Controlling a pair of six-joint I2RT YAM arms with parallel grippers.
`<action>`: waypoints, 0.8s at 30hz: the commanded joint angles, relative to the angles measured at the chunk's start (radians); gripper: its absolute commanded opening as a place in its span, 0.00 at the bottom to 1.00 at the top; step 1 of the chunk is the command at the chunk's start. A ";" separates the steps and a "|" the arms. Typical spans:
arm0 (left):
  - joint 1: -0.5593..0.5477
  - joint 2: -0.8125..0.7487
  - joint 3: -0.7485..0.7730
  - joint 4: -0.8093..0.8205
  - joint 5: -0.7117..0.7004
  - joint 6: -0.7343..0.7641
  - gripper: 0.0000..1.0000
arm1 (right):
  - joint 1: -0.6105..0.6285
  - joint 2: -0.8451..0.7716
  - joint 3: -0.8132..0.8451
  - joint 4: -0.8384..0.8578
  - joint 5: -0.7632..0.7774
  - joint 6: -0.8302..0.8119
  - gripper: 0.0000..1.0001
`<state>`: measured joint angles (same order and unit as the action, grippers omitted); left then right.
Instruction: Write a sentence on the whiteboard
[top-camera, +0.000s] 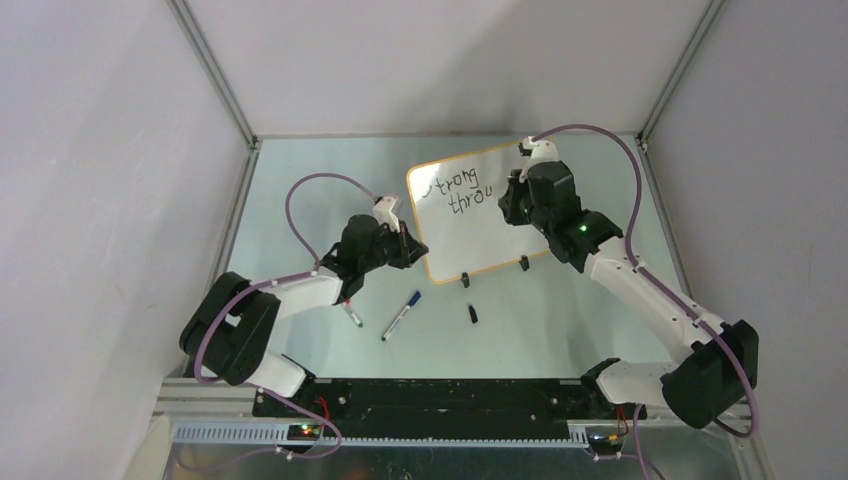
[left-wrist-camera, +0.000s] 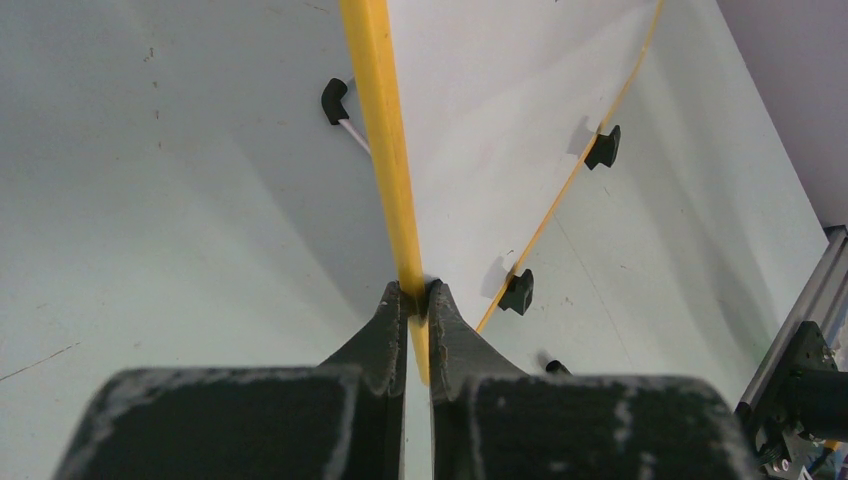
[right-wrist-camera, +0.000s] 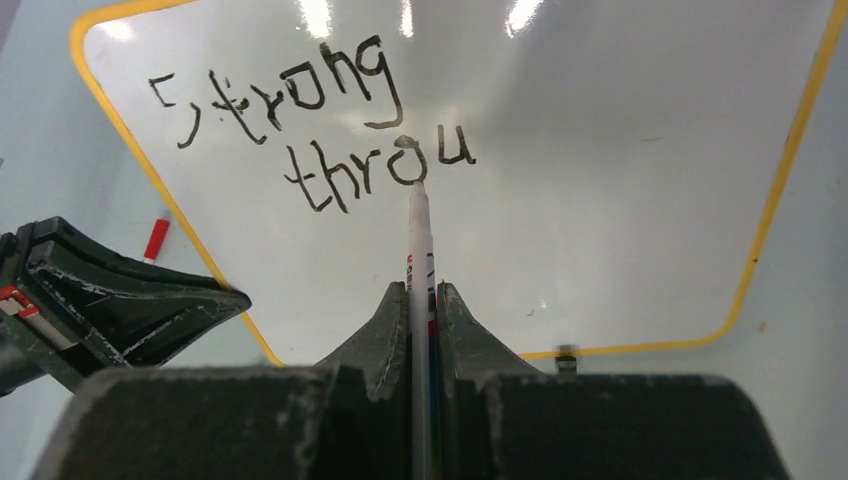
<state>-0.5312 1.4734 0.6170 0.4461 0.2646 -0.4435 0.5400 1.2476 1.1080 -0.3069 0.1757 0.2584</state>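
Observation:
The whiteboard (top-camera: 490, 238) lies tilted at the middle of the table, with its orange-yellow rim (left-wrist-camera: 385, 150) in view. The sentence (top-camera: 468, 195) reads "Strong throu" in two staggered black lines (right-wrist-camera: 320, 120). My left gripper (top-camera: 414, 248) is shut on the board's left rim (left-wrist-camera: 418, 295). My right gripper (top-camera: 515, 203) is over the board's right half, shut (right-wrist-camera: 421, 292) on a white marker (right-wrist-camera: 419, 240). The marker's tip is lifted off the board, near the "o" and "u" of "throu".
A blue-capped marker (top-camera: 400, 315), a red-ended marker (top-camera: 352, 316) and a small black cap (top-camera: 472, 313) lie on the table in front of the board. Two black clip feet (top-camera: 466, 279) (top-camera: 523, 263) sit on the board's near edge. Grey walls enclose the table.

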 joint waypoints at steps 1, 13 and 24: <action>-0.004 -0.031 -0.007 0.021 -0.045 0.044 0.00 | -0.024 0.032 0.114 -0.110 0.000 0.004 0.00; -0.006 -0.017 0.003 0.013 -0.042 0.040 0.00 | -0.083 0.088 0.189 -0.164 -0.035 -0.013 0.00; -0.006 -0.020 0.006 -0.001 -0.052 0.050 0.00 | -0.110 0.190 0.279 -0.215 -0.100 -0.015 0.00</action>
<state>-0.5320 1.4734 0.6170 0.4450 0.2642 -0.4431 0.4339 1.4220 1.3384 -0.5064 0.1062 0.2531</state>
